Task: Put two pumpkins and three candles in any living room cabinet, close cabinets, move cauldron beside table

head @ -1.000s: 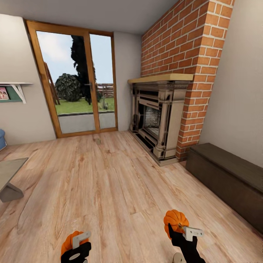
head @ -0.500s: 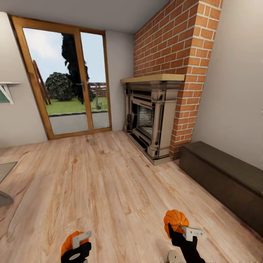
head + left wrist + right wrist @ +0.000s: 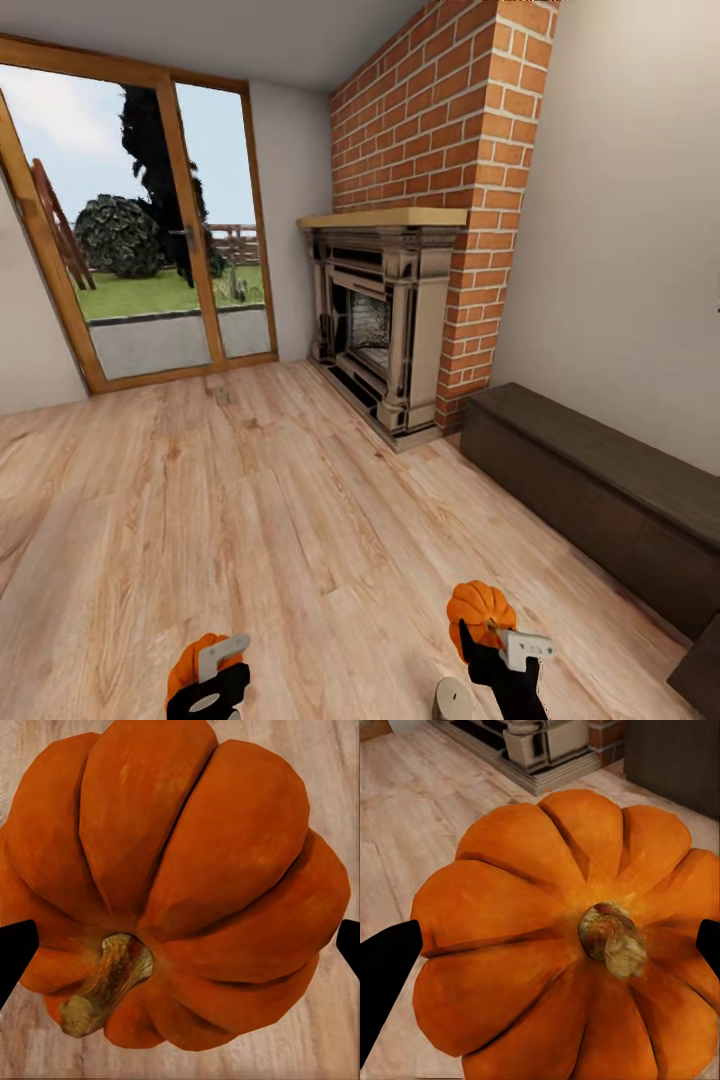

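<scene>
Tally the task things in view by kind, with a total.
Pumpkins: 2, one in the left end effector, one in the right end effector.
Cabinets: 1.
Candles: at least 1.
Total: at least 4.

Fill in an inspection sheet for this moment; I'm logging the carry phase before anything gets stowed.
Surface: bare wood plank floor.
Job's things: one pumpkin in the right gripper, another pumpkin in the left gripper; candle on the floor by the right gripper; cabinet along the right wall, shut.
Clutter: small object on the floor near the glass door, too small to identify.
Grippers: both shut on pumpkins.
Cables: nothing seen.
Surroundings: brick chimney with stone fireplace, glass patio door.
</scene>
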Robot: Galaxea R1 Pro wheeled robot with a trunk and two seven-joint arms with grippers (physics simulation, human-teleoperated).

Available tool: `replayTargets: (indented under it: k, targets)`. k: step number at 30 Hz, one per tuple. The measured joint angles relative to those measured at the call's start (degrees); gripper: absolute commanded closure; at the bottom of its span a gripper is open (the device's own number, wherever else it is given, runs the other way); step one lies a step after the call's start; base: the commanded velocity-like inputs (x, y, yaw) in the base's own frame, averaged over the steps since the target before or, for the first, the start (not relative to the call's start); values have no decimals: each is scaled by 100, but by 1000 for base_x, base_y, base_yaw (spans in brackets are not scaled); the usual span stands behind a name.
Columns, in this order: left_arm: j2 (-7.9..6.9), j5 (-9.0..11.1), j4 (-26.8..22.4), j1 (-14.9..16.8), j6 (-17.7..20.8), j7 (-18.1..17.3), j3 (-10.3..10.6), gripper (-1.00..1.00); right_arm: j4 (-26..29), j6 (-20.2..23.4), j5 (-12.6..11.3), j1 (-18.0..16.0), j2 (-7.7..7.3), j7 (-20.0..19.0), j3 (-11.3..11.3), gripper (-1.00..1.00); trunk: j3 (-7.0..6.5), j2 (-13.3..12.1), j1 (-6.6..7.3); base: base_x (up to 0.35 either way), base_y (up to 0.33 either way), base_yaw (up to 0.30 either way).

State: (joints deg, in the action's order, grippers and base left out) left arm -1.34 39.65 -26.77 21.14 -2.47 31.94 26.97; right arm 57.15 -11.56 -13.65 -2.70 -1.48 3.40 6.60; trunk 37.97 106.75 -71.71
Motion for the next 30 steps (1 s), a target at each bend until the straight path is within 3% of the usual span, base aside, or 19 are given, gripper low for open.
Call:
replayTargets:
  k: [4,5,8,9,10,12,13,20,30]
  targets:
    - [0,-3,-3,0,-1,1,-2,100,330,462,-16,-132,75,198,-28,100,-73,-160,88,0,0,-2]
    - [-4,-4,-4,-1,0,3,-9,100,388,1096,-77,-407,85,515,-48,100,-89,-201,110,0,0,0]
    - [-7,2,-1,0,-2,1,-21,100,757,1778,-147,-1147,90,713,-46,100,-145,-321,176,0,0,0]
    - [-9,3,0,0,-2,1,-26,100,738,2086,-265,-1356,91,741,-49,100,-163,-362,198,0,0,0]
    - [-14,2,2,1,-2,2,-38,100,594,2711,-630,-1754,88,783,-69,100,-180,-403,219,0,0,0]
    - [-16,5,1,0,-2,1,-43,100,888,3553,-967,-2172,70,810,-116,100,-217,-482,264,0,0,0]
    - [-17,7,-1,0,-1,1,-44,100,990,3730,-1031,-2227,62,812,-166,100,-235,-521,286,0,0,0]
    - [-15,1,-4,-1,-6,2,-47,100,1708,4055,-1126,-2179,1,820,-460,100,-360,-802,440,0,0,0]
    - [-17,-5,-6,0,-165,13,-45,100,1890,4081,-1151,-1980,-6,814,-482,100,-539,-1204,659,0,0,-36]
